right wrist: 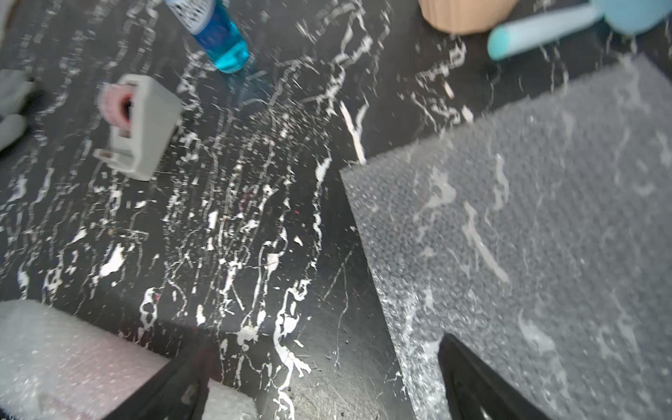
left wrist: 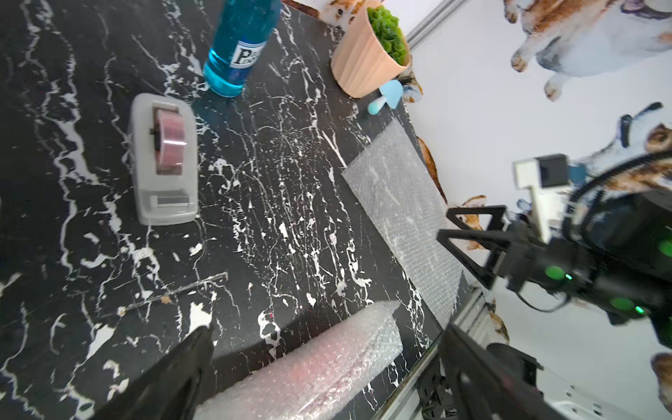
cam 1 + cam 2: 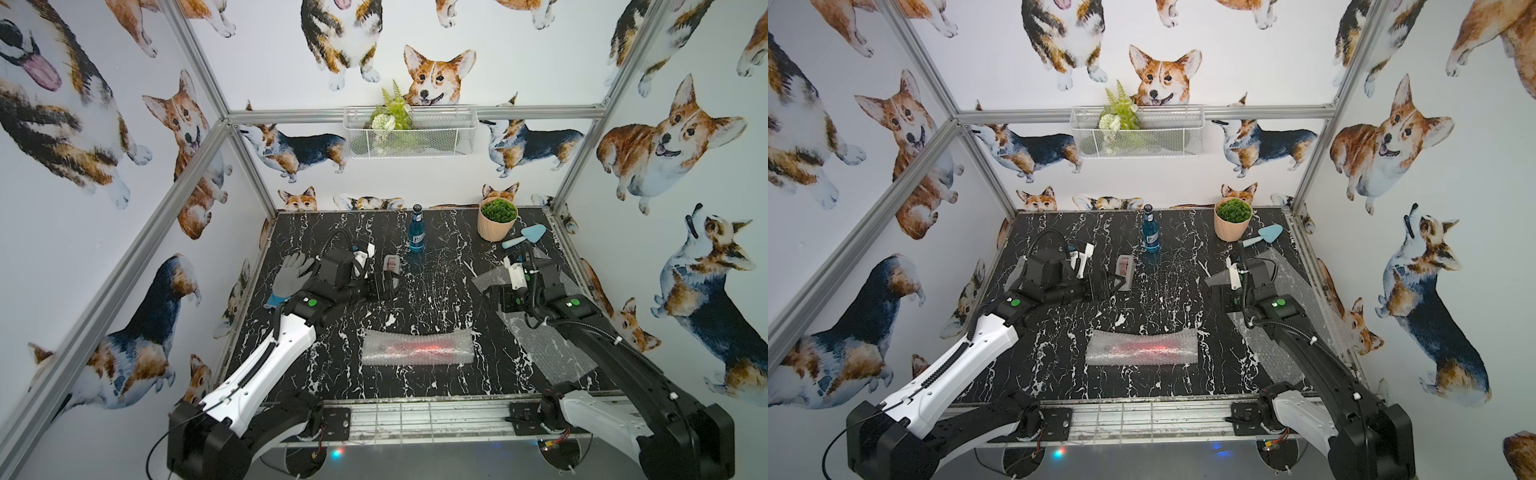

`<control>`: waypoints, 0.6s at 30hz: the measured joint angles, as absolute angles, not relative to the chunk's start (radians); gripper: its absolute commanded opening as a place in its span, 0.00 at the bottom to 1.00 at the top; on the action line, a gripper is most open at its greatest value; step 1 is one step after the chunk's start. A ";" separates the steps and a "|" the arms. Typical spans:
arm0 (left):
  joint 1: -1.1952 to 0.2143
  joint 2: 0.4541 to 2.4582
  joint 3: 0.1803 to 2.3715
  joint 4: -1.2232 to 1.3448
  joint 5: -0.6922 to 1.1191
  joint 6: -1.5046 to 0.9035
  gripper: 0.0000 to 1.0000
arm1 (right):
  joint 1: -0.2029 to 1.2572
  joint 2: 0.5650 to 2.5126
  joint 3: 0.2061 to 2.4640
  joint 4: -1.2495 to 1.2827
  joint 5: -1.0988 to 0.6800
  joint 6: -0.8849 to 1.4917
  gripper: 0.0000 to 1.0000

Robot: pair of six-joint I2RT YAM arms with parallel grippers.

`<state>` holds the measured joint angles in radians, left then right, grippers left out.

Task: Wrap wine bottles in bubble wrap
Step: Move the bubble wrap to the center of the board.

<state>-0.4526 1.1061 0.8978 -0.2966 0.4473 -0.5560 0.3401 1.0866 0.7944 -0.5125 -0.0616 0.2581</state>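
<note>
At upper centre, the upright translucent blue glass bottle (image 3: 417, 232) stands nearer the left claw (image 3: 390, 284) than the right claw (image 3: 492, 297), both splayed empty.

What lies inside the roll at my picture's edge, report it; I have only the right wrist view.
Observer: The red-pink bottle lies on its side within the bubble-wrap roll, on the table's near half.
Operator: Give me the left gripper's state.
Observer: The left gripper is open and empty, near the tape dispenser.
Operator: Describe the blue bottle's top.
Observer: The blue bottle stands upright, unwrapped, dark cap on.
</note>
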 measured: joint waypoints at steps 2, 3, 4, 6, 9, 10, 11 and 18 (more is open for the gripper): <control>-0.437 1.126 0.898 -0.274 0.484 -0.553 1.00 | 0.340 1.195 0.832 -0.504 -0.049 0.297 0.92; -0.433 1.130 0.898 -0.266 0.497 -0.553 1.00 | 0.339 1.240 0.846 -0.498 -0.041 0.315 0.91; -0.432 1.135 0.898 -0.256 0.513 -0.553 1.00 | 0.339 1.301 0.868 -0.500 -0.023 0.342 0.90; -0.425 1.151 0.908 -0.253 0.544 -0.553 1.00 | 0.339 1.397 0.921 -0.506 -0.005 0.386 0.89; -0.412 1.158 0.916 -0.252 0.559 -0.550 1.00 | 0.340 1.524 1.007 -0.500 0.026 0.431 0.87; -0.411 1.154 0.915 -0.251 0.565 -0.550 1.00 | 0.343 1.570 1.035 -0.501 0.037 0.441 0.85; -0.410 1.147 0.910 -0.246 0.572 -0.550 1.00 | 0.347 1.611 1.061 -0.506 0.053 0.443 0.83; -0.390 1.107 0.884 -0.253 0.578 -0.533 1.00 | 0.385 1.800 1.180 -0.552 0.155 0.434 0.72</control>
<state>-0.3897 1.1069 0.8841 -0.2531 0.5777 -0.5327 0.3847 1.7996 1.1805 -0.5518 0.1551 0.4335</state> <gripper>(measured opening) 0.997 0.748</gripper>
